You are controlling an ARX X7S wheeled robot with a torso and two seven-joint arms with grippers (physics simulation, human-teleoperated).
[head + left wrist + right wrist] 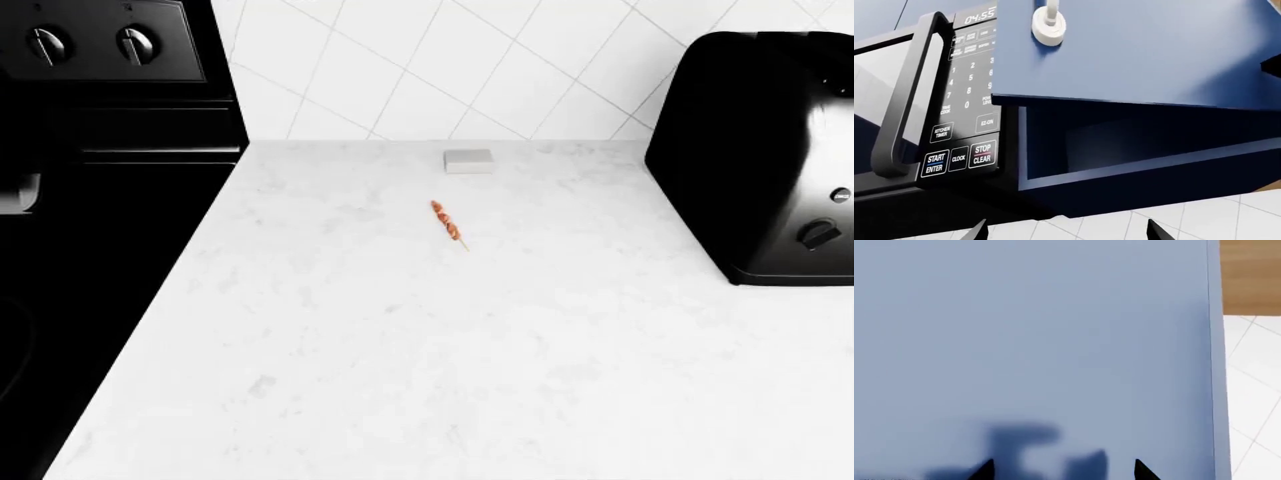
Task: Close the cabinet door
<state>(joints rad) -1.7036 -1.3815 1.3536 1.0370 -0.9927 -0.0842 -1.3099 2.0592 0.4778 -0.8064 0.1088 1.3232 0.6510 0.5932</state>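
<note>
1. Left wrist view, going left to right: a black microwave with a long black handle (904,100) and a button pad comes first. Next to it is the open blue cabinet (1134,170), dark inside. The flat blue cabinet door (1147,50) swings out in front of it, with a round white knob (1049,25) near its edge.
2. The left gripper (1066,231) shows only two black tips, set wide apart. It holds nothing.
3. Head view, left to right: a black stove, a white stone counter (400,380) with a small grey block and a tiny orange stick of food, then a black toaster. No arms show here.
4. Right wrist view: the right gripper (1064,471) points at a plain blue panel, close up. Its tips are spread and hold nothing.
5. I think the door is stiff, hard and smooth. It should swing easily on its hinge. A flat push near the knob edge should shut it.
</note>
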